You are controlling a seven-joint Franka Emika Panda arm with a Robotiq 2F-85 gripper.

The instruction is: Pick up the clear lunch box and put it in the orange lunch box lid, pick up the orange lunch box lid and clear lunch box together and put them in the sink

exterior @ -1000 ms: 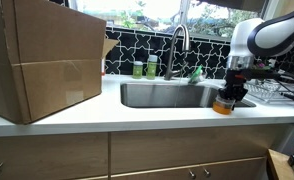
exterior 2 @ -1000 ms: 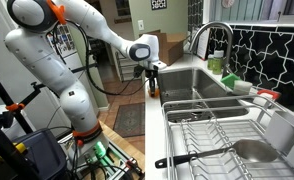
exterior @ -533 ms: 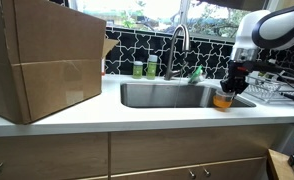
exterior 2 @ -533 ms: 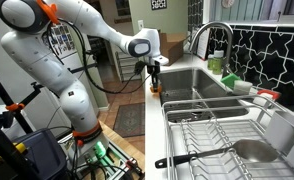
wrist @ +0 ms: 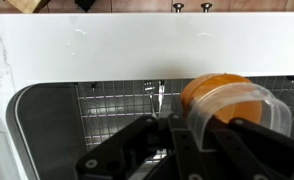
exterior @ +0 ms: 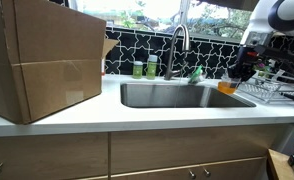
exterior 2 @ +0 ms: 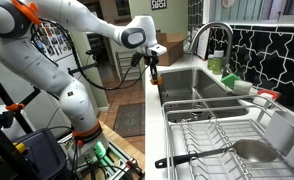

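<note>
The gripper (exterior: 240, 76) hangs above the sink (exterior: 172, 97). Its jaws pinch the orange lunch box lid (wrist: 219, 95) and the clear lunch box (wrist: 276, 110) together, in mid-air.

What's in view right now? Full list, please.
cardboard box: one, brown, on the counter beside the sink
sink: one, steel, in the white counter
faucet: one, steel, behind the sink
green bottles: two, behind the sink
dish rack: one, wire, beside the sink
orange lunch box lid: one, held in the air
clear lunch box: one, transparent, with the lid
gripper: one, black, shut on the lid
arm: one, white
</note>
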